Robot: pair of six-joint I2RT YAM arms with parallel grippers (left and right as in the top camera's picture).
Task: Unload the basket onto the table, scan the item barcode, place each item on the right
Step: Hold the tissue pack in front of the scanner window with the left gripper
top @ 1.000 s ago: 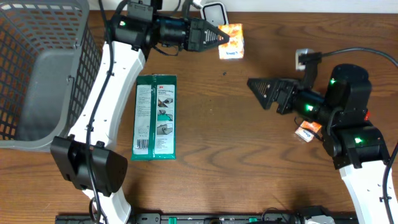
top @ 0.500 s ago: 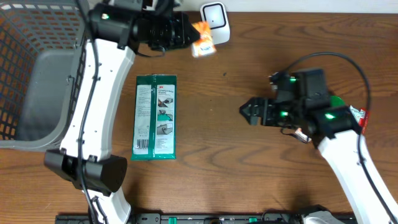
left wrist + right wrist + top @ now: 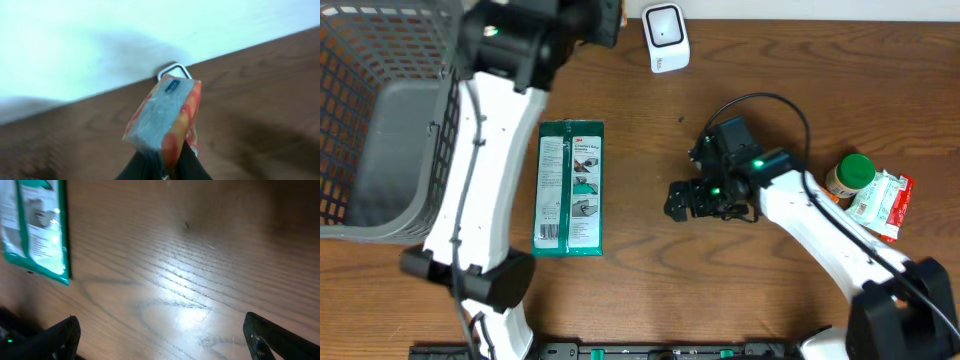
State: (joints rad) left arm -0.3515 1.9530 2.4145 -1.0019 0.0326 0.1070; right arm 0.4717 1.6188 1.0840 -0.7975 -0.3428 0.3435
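While the left end effector (image 3: 165, 164) pinches the orange box (image 3: 165, 117) aloft near the scanner (image 3: 174, 70), scanning looks unfinished (barcode unseen); the right end effector (image 3: 682, 198) hangs spread, empty, above the worktop (image 3: 650, 290).

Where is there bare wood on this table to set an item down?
Bare wood lies between the green wipes pack and the right gripper, and along the back edge right of the scanner. It is crowded at the right edge, where the green-lidded jar and a red-and-white packet sit, and at the left by the basket.
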